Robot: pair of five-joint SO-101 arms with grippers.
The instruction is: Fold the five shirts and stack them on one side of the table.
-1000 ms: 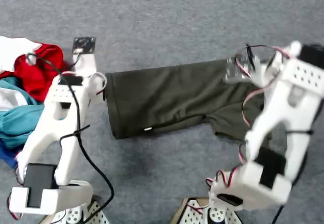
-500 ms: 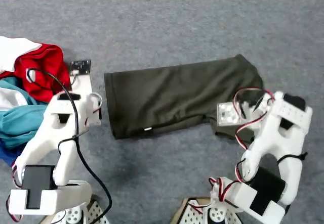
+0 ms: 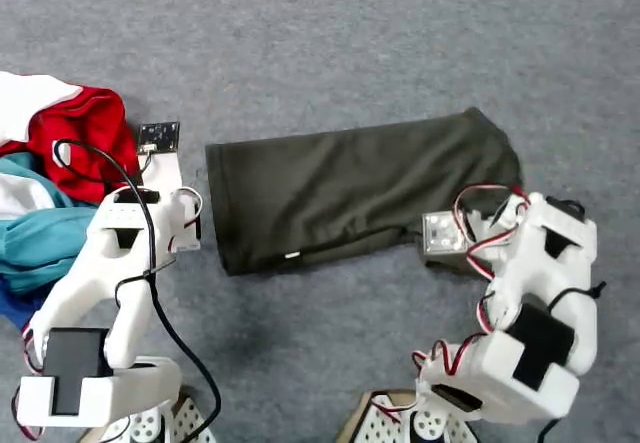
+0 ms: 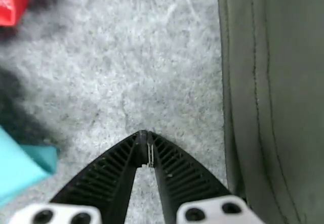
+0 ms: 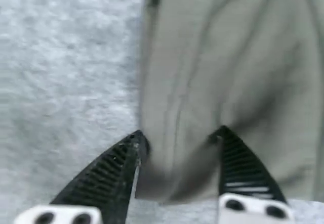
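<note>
Where the grey table point(image 3: 330, 53) carries the work, a folded olive shirt point(image 3: 340, 193) lies flat at its middle. A loose heap of red, teal and white shirts point(image 3: 50, 193) sits at the table's left edge, apart from it. The left fingers point(image 4: 119, 171) are clenched together, empty, over bare table just beside the olive shirt's edge. The right fingers point(image 5: 109, 181) are spread, straddling that shirt's near right corner.
</note>
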